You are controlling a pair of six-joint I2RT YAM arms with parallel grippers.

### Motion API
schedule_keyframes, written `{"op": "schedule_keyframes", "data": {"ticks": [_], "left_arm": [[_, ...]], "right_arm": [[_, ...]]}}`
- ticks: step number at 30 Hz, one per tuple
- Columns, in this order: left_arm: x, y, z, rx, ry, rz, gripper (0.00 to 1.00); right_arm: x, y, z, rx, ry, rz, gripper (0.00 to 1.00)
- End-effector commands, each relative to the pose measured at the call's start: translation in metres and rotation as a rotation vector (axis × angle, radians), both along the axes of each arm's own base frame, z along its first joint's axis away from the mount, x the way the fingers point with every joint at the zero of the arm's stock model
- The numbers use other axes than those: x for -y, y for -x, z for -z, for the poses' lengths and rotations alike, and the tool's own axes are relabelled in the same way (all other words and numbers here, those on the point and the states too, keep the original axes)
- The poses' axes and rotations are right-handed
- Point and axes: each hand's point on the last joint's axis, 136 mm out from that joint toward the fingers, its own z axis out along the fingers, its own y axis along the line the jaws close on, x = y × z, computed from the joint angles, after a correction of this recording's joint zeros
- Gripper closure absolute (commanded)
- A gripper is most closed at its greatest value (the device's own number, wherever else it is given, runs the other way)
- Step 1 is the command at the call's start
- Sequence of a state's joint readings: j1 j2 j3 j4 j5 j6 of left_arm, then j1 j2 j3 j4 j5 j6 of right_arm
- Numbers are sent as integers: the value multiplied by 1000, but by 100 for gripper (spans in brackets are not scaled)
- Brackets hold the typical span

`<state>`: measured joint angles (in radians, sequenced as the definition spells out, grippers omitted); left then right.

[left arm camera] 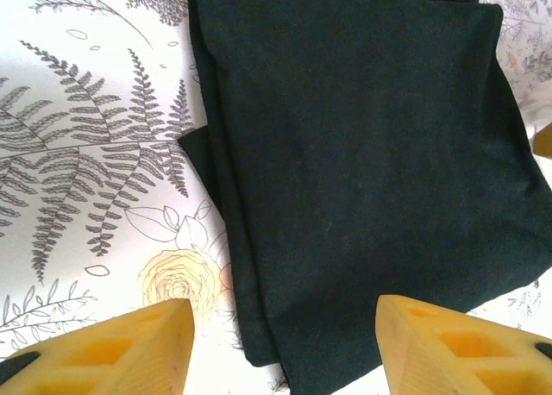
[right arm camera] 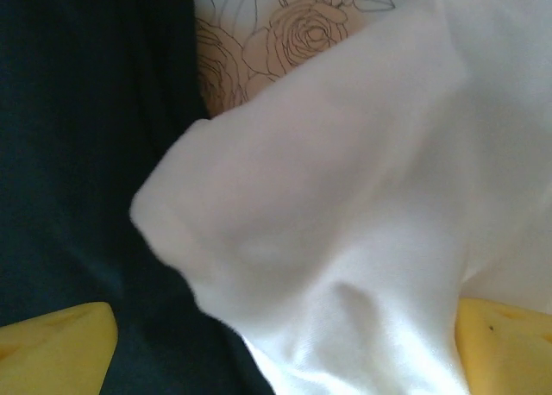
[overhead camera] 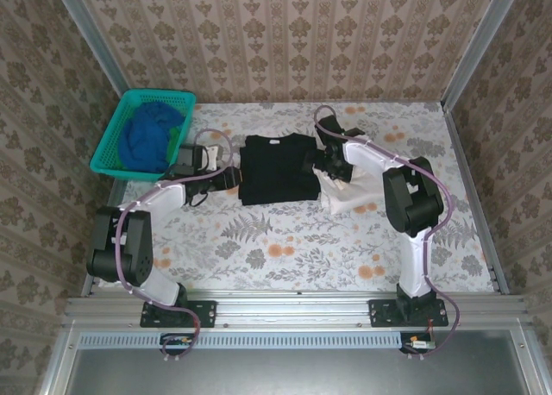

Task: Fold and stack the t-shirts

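Yellow fingertips (left arm camera: pixel 466 352) of the left gripper (left arm camera: pixel 285 356) sit closest in the left wrist view, spread apart with nothing pinched between them. A corner of the black tee (left arm camera: pixel 362 153) lies flat on the floral table cover (left arm camera: pixel 86 153) under the gap, and the rest of the shirt stretches away ahead. Over at the right gripper (right arm camera: pixel 276 360) the jaws are wide open too. A rounded fold of the white tee (right arm camera: pixel 345 197) bulges up between its fingers (right arm camera: pixel 52 352) without being clamped, and its edge seems to lap onto the black cloth at the left. From above, the left gripper sits at the black tee's left edge and the right gripper at its right edge, just where black meets white. The black tee is already folded into a compact block, with its collar end pointing away from the arm bases and its long axis running near to far. The white tee is a crumpled heap just to its right and slightly nearer the bases, touching it, beneath the right arm's wrist. The right arm is plainly the nearer one for the white tee. I judge the coming move turns on that: the cloth lies straight below those open jaws, with its bulk trailing off to the right. Farthest off, the blue tee (overhead camera: pixel 147 138) lies bunched in the teal basket (overhead camera: pixel 106 151) at the far-left corner, well apart from the rest and nearer the left arm.
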<state>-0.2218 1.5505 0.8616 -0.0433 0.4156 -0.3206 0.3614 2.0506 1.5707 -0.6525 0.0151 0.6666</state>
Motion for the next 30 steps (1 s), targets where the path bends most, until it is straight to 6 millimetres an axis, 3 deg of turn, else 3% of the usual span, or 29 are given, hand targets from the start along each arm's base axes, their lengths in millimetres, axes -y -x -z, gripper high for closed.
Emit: {"op": "schedule_keyframes", "data": {"ticks": [1, 4, 7, 10, 13, 17, 25, 30], "left_arm": [[0, 1, -9, 24, 22, 10, 40], [-2, -3, -6, 10, 12, -13, 39], [0, -13, 0, -10, 26, -34, 39], [7, -26, 5, -29, 37, -35, 39], [19, -37, 11, -53, 45, -18, 39], [30, -39, 19, -70, 32, 1, 39], [26, -38, 29, -98, 15, -6, 39], [18, -37, 29, -99, 5, -16, 39]], "right_arm": [[18, -13, -52, 119, 43, 52, 0], [24, -8, -81, 191, 82, 25, 1], [1, -1, -92, 259, 60, -54, 5], [-35, -1, -80, 257, -13, -146, 15], [-67, -15, -60, 236, -116, -209, 27], [-53, -41, -40, 203, -14, -201, 28], [-49, -75, -23, 233, -161, -248, 21], [-54, -98, -10, 256, -347, -278, 18]]}}
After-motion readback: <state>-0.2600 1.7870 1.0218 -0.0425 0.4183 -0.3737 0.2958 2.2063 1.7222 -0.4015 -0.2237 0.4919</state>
